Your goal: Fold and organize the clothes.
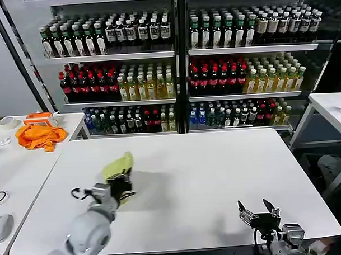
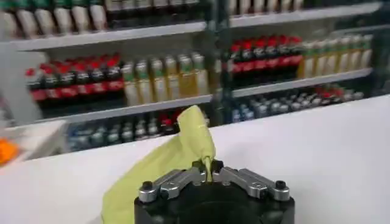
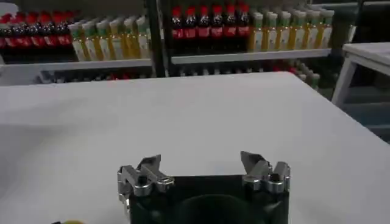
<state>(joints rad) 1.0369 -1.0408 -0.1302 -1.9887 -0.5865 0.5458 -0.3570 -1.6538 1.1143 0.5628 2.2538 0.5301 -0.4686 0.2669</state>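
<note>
The left hand (image 1: 121, 185) pinches the lime-green T-shirt (image 1: 118, 165) (bunched, raised) above the white table (image 1: 217, 170); the right hand (image 1: 262, 211) waits wide.

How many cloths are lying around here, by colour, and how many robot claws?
Lime-green T-shirt, pinched in the left gripper: 1
Orange cloth on the side table: 1
Grippers, counting the open right gripper above the white table: 2
Total: 4
</note>
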